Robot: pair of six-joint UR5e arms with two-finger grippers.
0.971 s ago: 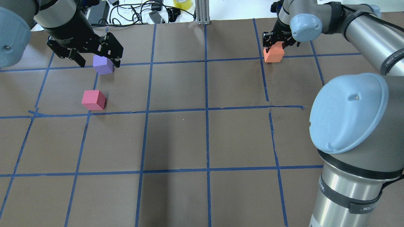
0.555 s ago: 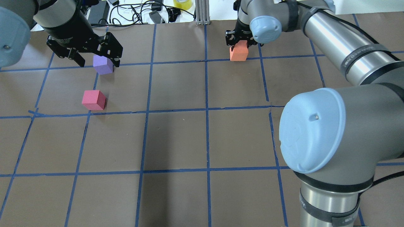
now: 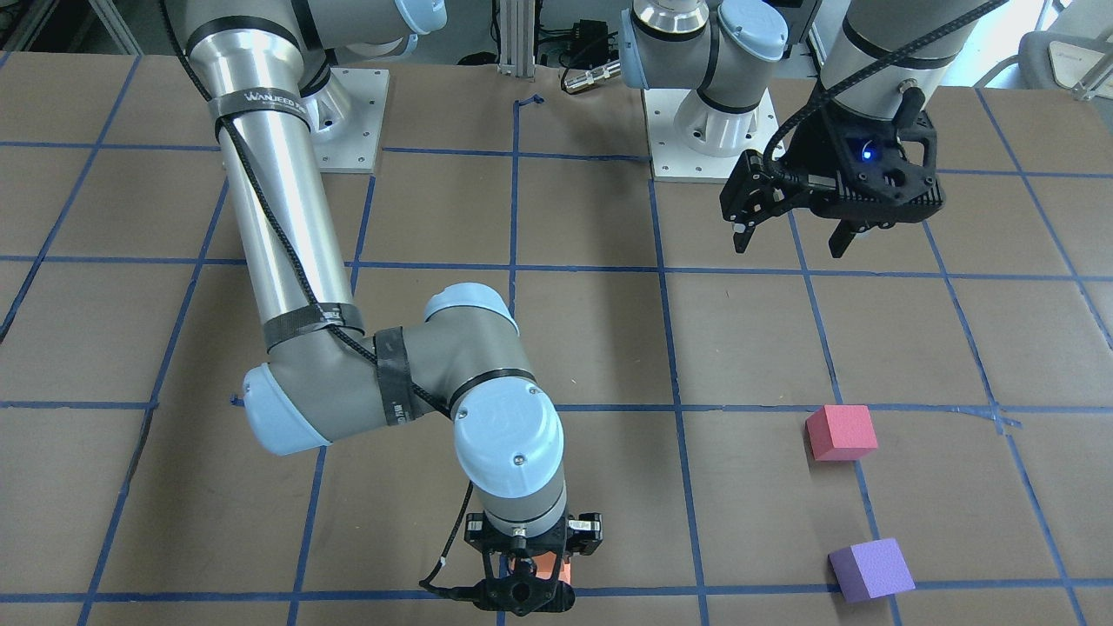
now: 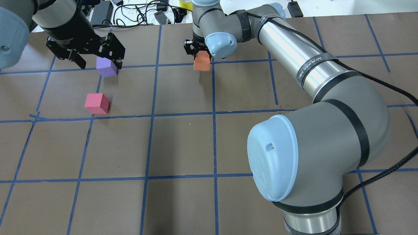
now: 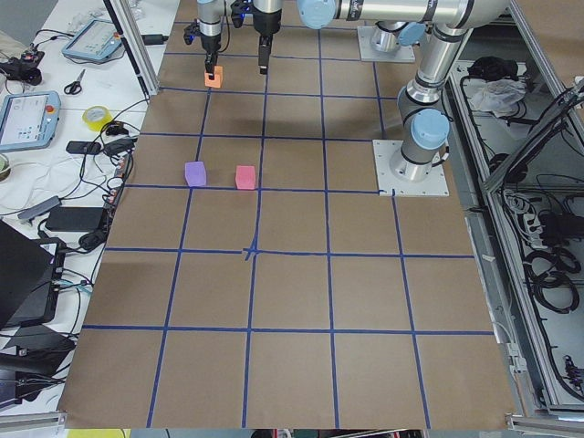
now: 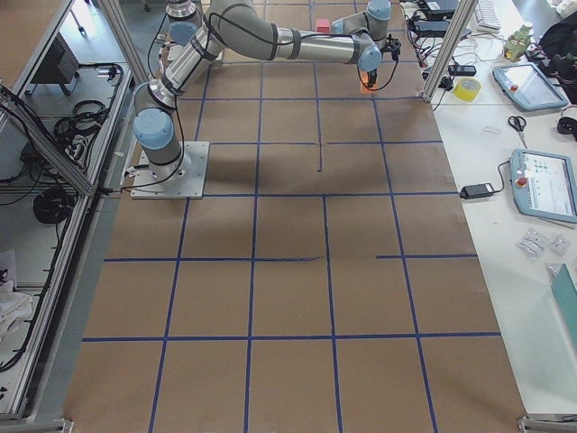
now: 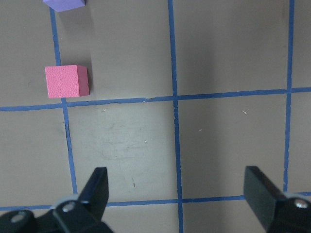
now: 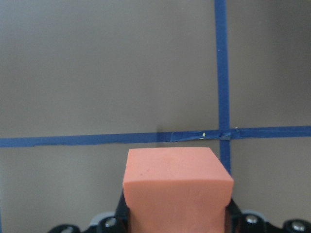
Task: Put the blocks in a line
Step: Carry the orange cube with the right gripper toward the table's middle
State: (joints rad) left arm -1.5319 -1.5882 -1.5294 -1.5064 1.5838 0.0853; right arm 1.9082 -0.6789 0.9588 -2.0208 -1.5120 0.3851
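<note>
Gripping the orange block [image 4: 201,63] between its two fingers, the right gripper [image 4: 199,56] hangs well apart from the purple block [image 4: 106,67], toward the robot's right of it, and at about the same reach from the robot as that block. The right wrist view shows the orange block [image 8: 177,189] held tight at its lower part, with its upper face free, and beyond it a crossing of the blue tape lines [image 8: 221,73] on the brown table [image 4: 183,143]. The orange block hangs clear of the paper. The purple block lies on the table over a crossing of two tape lines, with nothing holding it. The pinkish-red block [image 4: 96,103] lies near the purple block, on the side toward the robot, and a clear gap separates the two. The left gripper [image 3: 789,245] is raised high over the table on the robot's side of the purple block, and it touches no block. Its fingers [image 7: 97,191] are spread wide with only bare paper and tape between them, and in the left wrist view the pinkish-red block [image 7: 66,81] and an edge of the purple block [image 7: 63,4] are seen far from these fingers.
</note>
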